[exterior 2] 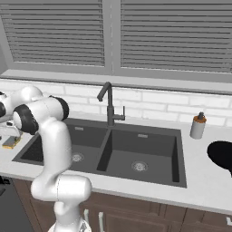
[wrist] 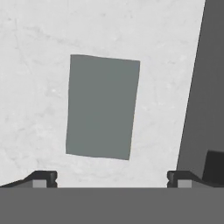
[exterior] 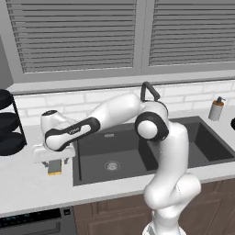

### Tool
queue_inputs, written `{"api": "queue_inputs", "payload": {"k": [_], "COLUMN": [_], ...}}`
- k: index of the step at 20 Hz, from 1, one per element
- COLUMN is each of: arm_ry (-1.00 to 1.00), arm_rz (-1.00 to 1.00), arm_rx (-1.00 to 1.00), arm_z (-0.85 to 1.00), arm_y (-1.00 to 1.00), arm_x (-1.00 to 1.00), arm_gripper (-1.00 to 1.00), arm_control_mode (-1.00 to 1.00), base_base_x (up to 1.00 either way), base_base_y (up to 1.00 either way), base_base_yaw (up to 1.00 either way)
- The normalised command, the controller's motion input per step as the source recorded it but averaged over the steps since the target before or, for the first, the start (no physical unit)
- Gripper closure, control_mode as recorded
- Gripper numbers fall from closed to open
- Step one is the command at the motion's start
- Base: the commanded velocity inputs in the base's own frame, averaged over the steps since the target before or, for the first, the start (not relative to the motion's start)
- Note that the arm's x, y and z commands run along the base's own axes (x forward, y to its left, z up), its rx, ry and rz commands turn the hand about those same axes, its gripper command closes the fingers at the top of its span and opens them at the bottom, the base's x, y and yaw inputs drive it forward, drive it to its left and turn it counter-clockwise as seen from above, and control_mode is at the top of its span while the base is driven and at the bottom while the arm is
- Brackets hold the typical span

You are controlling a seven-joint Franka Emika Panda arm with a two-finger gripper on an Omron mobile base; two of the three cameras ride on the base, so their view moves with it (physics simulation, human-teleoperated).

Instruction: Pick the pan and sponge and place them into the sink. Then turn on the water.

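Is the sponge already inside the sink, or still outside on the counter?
Outside. The sponge lies flat on the counter, beside the sink edge.

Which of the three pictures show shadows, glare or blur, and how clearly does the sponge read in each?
Left base view: flat, even light, no glare; the sponge sits in soft shade under the open gripper, small but legible. Right base view: equally even; the sponge is tiny at the left edge. Hand view: sharp and close, the sponge a plain grey-green rectangle on the counter, no cast shadow visible.

Dark double sink (exterior 2: 181, 154), gooseneck faucet (exterior 2: 108, 102), sponge (exterior 2: 10, 142) on counter, soap bottle (exterior 2: 198, 126)
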Motion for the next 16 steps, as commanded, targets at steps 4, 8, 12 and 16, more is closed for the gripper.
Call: {"api": "queue_inputs", "payload": {"k": [4,8,12,16], "arm_ry": [-0.01,0.00,0.00,0.00], "arm_rz": [0.00,0.00,0.00,0.00], "arm_rx": [-0.04,-0.04,0.00,0.00], "arm_z": [-0.29,-0.33,-0.28,-0.26], "arm_y": [0.01,0.00,0.06,0.00], "arm_x": [0.26,0.30,0.13,0.02], "arm_gripper": [-1.00,-1.00,-1.00,-1.00], "arm_control_mode": [-1.00,-1.00,-1.00,-1.00], "base_base_x": [0.00,0.00,0.00,0.00], "base_base_y": [0.00,0.00,0.00,0.00], "base_base_yaw": [0.00,0.00,0.00,0.00]}}
